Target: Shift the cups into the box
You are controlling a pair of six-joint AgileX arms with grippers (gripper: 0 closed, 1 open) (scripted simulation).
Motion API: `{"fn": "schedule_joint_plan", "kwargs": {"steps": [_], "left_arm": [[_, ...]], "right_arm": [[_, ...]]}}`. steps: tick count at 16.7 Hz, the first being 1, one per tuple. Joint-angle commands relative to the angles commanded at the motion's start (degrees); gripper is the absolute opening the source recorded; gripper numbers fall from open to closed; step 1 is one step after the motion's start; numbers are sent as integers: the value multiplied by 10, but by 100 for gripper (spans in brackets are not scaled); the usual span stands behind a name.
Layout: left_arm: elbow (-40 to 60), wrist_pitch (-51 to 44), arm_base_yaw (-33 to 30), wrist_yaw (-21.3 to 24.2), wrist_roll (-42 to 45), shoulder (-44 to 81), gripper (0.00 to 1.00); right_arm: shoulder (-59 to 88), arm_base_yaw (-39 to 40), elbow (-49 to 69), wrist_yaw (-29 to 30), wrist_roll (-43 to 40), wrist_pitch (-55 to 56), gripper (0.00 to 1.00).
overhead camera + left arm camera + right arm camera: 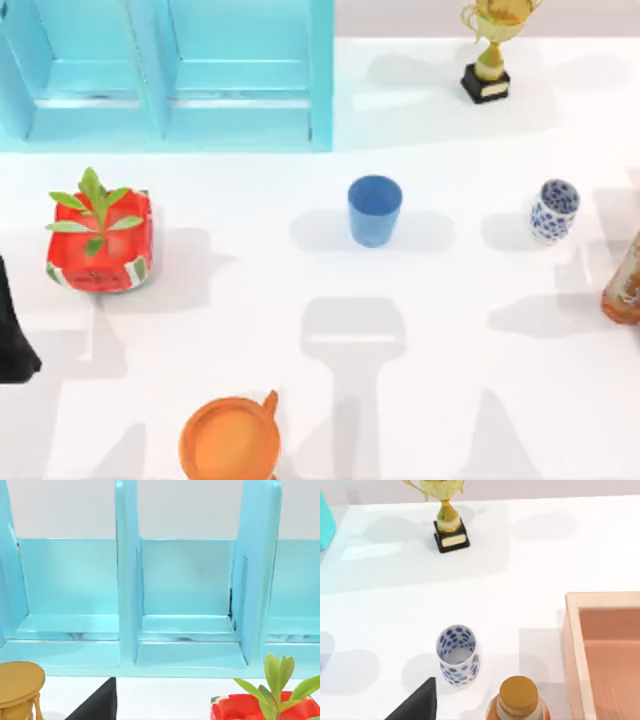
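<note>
The plain blue cup (375,210) stands upright near the middle of the table. The white cup with blue pattern (553,210) stands upright to its right, and in the right wrist view this patterned cup (457,655) is close to a black part of my right gripper (417,704). A pale peach box (572,645) with an open top sits beyond a bottle in that view. My left arm (15,335) is a dark shape at the table's left edge, far from both cups. A black part of my left gripper (97,705) faces the blue shelf.
A light blue shelf unit (165,75) fills the back left. A gold trophy (490,50) stands at the back right. A red planter with a green plant (100,240) is at the left, an orange pot (230,440) at the front, and a gold-capped bottle (625,285) at the right edge.
</note>
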Motion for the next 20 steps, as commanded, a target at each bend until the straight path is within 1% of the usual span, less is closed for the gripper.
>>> {"fn": "schedule_joint_plan", "kwargs": {"steps": [7,12,16,20], "left_arm": [[0,0,0,0,0,0,100],[0,0,0,0,0,0,100],[0,0,0,0,0,0,100],[0,0,0,0,0,0,100]], "right_arm": [[464,30,422,8,29,-285,100],[736,47,670,15,46,-457,100],[867,55,800,15,54,-544,100],[914,57,850,14,57,-576,100]]}}
